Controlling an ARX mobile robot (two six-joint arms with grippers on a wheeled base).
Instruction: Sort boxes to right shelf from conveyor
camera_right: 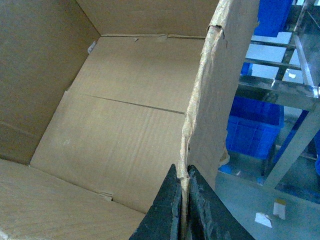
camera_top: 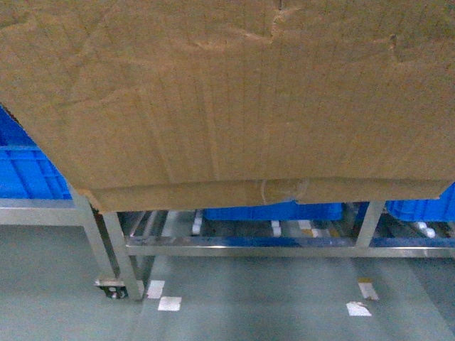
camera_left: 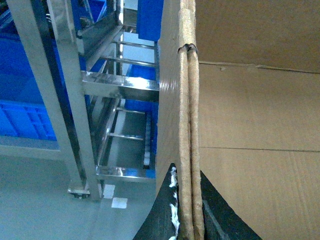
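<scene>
Grey floor (camera_top: pixel 249 305) lies beneath the steel right shelf (camera_top: pixel 242 245). Carried in the air before it, the cardboard box (camera_top: pixel 227 92) is clamped by its walls: left pincer (camera_left: pixel 191 220) on one, right pincer (camera_right: pixel 183 210) on the other. Setting down on the rollers appears left to do.

Blue crates and floor marks

Blue crates (camera_top: pixel 25 174) sit at the left, centre and right edges. White tape patches (camera_top: pixel 169 303) lie on the grey floor (camera_top: pixel 64 298), one beside what looks like a caster (camera_top: pixel 114 290).
</scene>
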